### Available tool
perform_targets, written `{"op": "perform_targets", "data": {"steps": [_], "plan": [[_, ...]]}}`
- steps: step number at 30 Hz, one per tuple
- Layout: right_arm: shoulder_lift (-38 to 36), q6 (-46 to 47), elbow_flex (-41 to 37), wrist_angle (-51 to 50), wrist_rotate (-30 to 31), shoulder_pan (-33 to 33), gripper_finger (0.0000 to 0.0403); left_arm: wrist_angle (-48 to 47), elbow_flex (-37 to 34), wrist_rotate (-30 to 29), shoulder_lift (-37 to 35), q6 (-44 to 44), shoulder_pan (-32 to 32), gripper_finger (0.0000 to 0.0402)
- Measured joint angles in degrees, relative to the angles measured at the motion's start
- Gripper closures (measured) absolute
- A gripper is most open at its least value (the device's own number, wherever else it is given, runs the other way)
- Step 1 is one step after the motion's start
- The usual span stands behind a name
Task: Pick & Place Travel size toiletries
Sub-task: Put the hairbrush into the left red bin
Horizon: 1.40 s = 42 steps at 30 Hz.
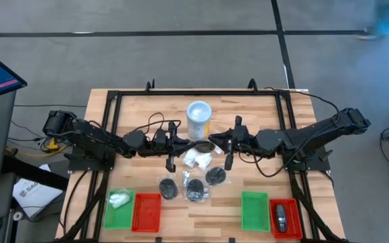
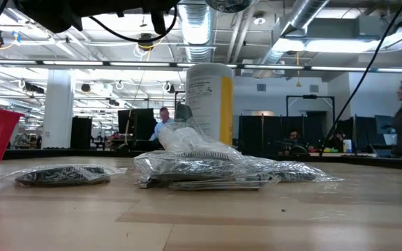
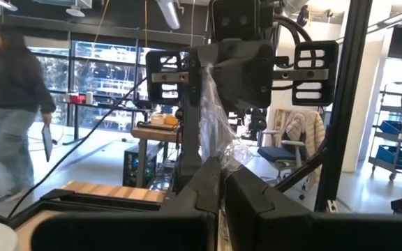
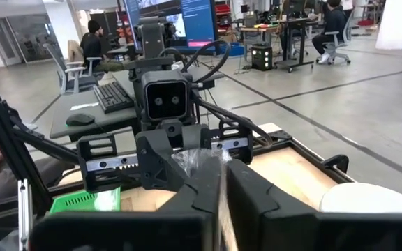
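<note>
Both grippers meet above the table's middle, in front of the white tub (image 1: 199, 118). My left gripper (image 1: 192, 145) and my right gripper (image 1: 212, 144) are each shut on one clear-wrapped packet (image 1: 202, 146) with a dark content, held between them. Below it, white packets (image 1: 196, 159) lie in a small heap. Three black round packets (image 1: 168, 187) (image 1: 194, 190) (image 1: 215, 177) lie flat nearer the front. In the low view this pile (image 2: 201, 167) rests on the wood and the grippers are out of view above it. My left gripper (image 3: 222, 171) pinches the packet's clear film (image 3: 211, 115) between its two fingers, coming level from the table's left. The packet is lifted clear of the table. My right gripper (image 4: 223, 174) pinches the crinkled clear film (image 4: 197, 159) at the packet's opposite side, level from the table's right.
A green tray (image 1: 119, 208) holding a white packet and a red tray (image 1: 147, 211) sit at the near left. A green tray (image 1: 254, 210) and a red tray (image 1: 284, 217) with a dark grey oblong piece sit at the near right. People move in the room behind.
</note>
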Motion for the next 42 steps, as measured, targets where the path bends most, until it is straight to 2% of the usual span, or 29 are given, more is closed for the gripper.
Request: {"op": "perform_targets", "data": {"steps": [10,15,19,27,35,38,42], "plan": [[-0.04,-2.10,0.00,-0.01,0.16,0.97,0.0262,-1.41,-0.02,0.00,0.00,-0.14,-0.80,0.0401],[-0.04,-2.10,0.00,-0.39,0.18,0.97,0.0226,-4.49,-0.02,-1.43,0.00,-0.57,-2.76,0.0401],[-0.04,-2.06,0.00,-2.17,0.18,1.33,0.0207,-8.21,-0.02,-1.49,0.00,-4.11,-4.57,0.0401],[-0.04,-1.90,0.00,-3.70,0.18,2.79,0.0192,-16.62,-0.02,-1.51,0.00,-9.45,-8.87,0.0401],[-0.04,-1.90,0.00,-4.72,0.18,3.62,0.0201,-19.22,-0.02,-1.49,-0.98,-13.52,-12.70,0.0401],[-0.04,-1.85,0.00,-5.94,0.18,3.61,0.0205,-25.54,-0.04,-1.87,-2.79,-15.14,-14.75,0.0401],[-0.04,-0.81,0.00,-6.93,0.17,3.59,0.0209,-32.91,-0.04,-6.30,-5.92,-16.93,-18.94,0.0401]]}}
